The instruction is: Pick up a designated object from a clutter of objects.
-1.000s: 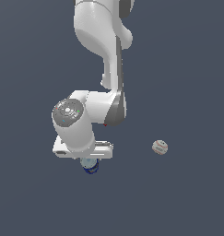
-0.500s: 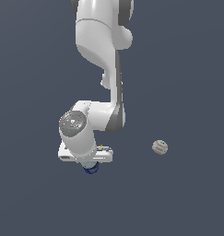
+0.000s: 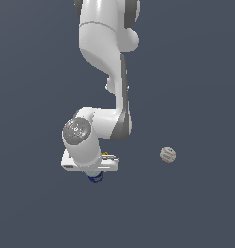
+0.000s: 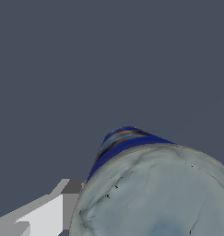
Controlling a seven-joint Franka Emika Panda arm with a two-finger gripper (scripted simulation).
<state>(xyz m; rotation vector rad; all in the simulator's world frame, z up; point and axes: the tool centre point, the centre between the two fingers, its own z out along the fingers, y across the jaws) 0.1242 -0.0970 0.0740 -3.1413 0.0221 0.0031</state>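
Your table (image 3: 196,72) is plain dark grey, with the baseball (image 3: 168,155) well apart. The blue can (image 4: 150,184) sits right under the gripper (image 3: 95,175); whether its jaws have clamped, you cannot tell. You're at the grasp step: confirm the hold, then lift straight up.

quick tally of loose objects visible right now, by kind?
blue can: 1
white baseball: 1
small yellow piece, mostly hidden behind the hand: 1
Total: 3

Glossy white rounded arm links (image 3: 105,34), dark grey joint bands, grey round cap (image 3: 75,129) above the flat white hand block (image 3: 70,162)
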